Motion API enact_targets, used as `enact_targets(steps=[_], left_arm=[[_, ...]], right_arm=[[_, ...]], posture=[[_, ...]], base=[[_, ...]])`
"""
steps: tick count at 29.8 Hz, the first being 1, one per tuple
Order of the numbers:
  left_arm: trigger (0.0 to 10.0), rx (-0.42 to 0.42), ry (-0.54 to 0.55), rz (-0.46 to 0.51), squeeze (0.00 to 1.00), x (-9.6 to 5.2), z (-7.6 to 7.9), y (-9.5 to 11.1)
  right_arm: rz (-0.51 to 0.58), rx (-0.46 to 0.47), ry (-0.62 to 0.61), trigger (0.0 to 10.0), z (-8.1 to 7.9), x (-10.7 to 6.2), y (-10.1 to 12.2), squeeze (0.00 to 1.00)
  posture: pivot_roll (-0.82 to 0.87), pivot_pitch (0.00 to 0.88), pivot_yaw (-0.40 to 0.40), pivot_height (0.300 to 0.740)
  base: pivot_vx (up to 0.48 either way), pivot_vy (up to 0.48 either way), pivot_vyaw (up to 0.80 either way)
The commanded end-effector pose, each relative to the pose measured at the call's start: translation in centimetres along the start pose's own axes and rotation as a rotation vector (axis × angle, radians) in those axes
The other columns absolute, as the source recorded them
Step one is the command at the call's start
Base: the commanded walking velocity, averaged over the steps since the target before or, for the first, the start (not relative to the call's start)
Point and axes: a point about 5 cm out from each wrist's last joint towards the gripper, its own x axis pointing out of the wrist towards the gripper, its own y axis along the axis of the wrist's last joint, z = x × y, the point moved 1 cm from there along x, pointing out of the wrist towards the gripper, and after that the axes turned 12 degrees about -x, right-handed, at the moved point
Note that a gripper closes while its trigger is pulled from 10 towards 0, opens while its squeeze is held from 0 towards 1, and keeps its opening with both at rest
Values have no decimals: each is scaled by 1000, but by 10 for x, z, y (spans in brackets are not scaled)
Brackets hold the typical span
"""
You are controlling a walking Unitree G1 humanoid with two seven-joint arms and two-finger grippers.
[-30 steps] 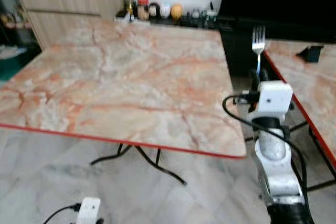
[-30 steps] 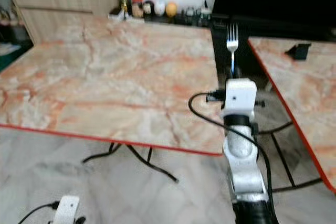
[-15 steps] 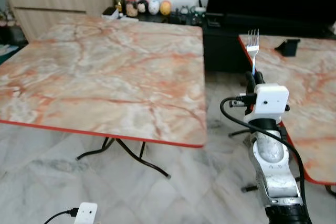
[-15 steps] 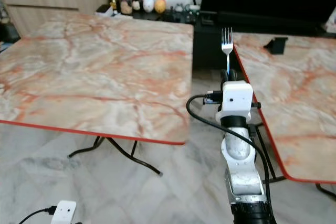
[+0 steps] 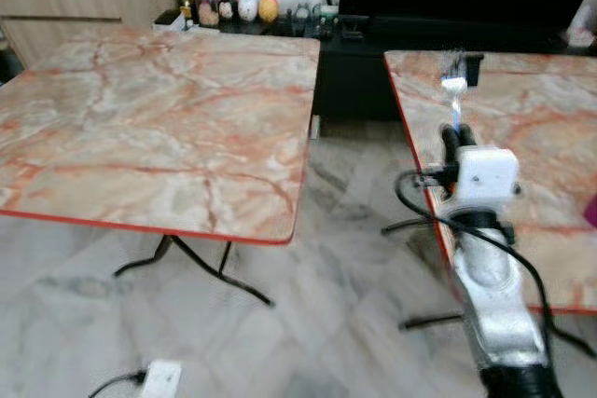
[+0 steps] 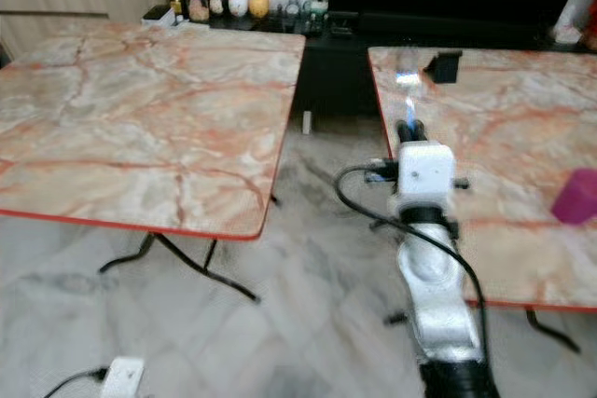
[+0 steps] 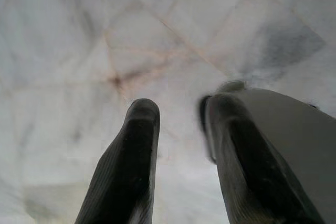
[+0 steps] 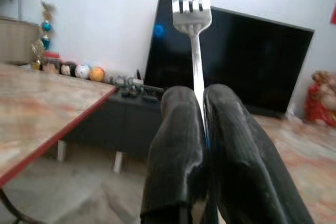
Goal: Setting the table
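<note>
Here a fork (image 8: 192, 22) is held upright, tines up, clamped between the fingers of the right gripper (image 8: 203, 109), raised at the near edge of the right-hand marble table (image 6: 504, 137). The left gripper (image 7: 178, 114) is hung low over the tiled floor (image 7: 79, 35), its fingers parted and holding nothing.

Right tool (image 8: 203, 114) raised forward, fingers clamped; left tool (image 7: 178, 129) hanging, fingers apart.
</note>
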Motion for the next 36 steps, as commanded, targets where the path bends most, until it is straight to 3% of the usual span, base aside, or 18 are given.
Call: enact_targets(steps=[1,21,31,33,35,36], left_arm=[[10000,5,25,-24,0,-2,-10,-6],[10000,10,26,-35,0,-3,-12,-9],[10000,7,23,-32,0,-3,-10,-9],[10000,11,-1,24,0,1,-1,7],[10000,16,-43,130,0,5,18,37],[10000,16,-43,130,0,5,18,37]], right_arm=[[41,41,15,10000,-7,3,12,0],[27,66,-35,10000,2,5,11,0],[31,69,-35,10000,4,6,12,0],[31,68,-36,10000,4,6,12,0],[32,65,-36,10000,5,7,12,0],[32,65,-36,10000,5,7,12,0]], posture=[[67,0,-37,707],[61,0,-33,707],[58,0,-36,707],[59,0,-37,707],[59,0,-37,707],[59,0,-37,707]], base=[[0,-330,0],[0,-324,0],[0,-323,-421],[0,-322,0],[0,-324,0],[0,-322,0]])
